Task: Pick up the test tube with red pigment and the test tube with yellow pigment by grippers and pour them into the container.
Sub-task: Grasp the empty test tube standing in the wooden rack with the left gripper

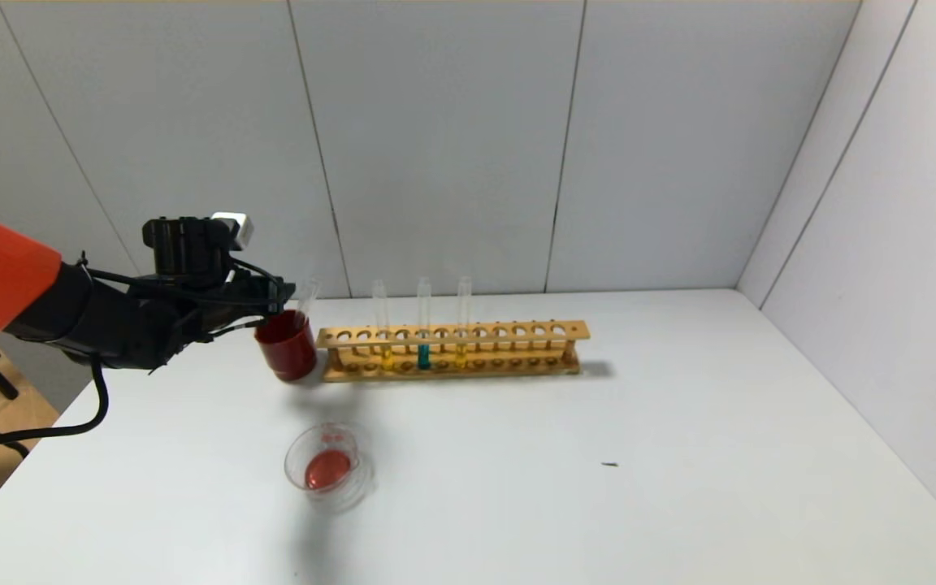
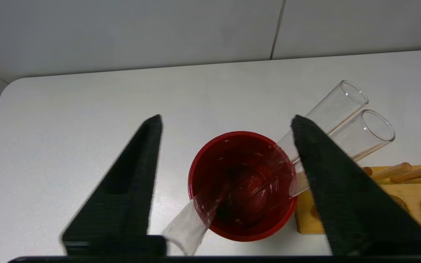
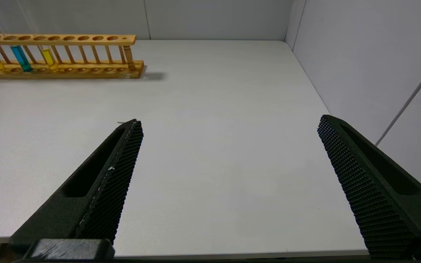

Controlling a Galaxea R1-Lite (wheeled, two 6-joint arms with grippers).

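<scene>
So the left gripper (image 2: 225,122) is hovering over the dark red cup (image 1: 287,347) at the left end of the wooden rack (image 1: 452,351), fingers spread wide and holding nothing. Sticking out of that cup in the left wrist view are two clear empty tubes (image 2: 342,120) leaning toward the rack, plus what looks like a third clear tube on the opposite side, though that one's blurry so I can't say for sure. The container (image 1: 328,467), a low clear glass dish, sits on the white table (image 1: 679,455) in front of the cup with a pool of red liquid in its bottom; there's faint red print on its wall but it's too small to read. Still upright in the rack: a yellow tube (image 1: 386,325), a teal tube (image 1: 424,323) and another yellow tube (image 1: 462,322), side by side. The right gripper (image 3: 228,124) hangs open over bare table well off to the right.
</scene>
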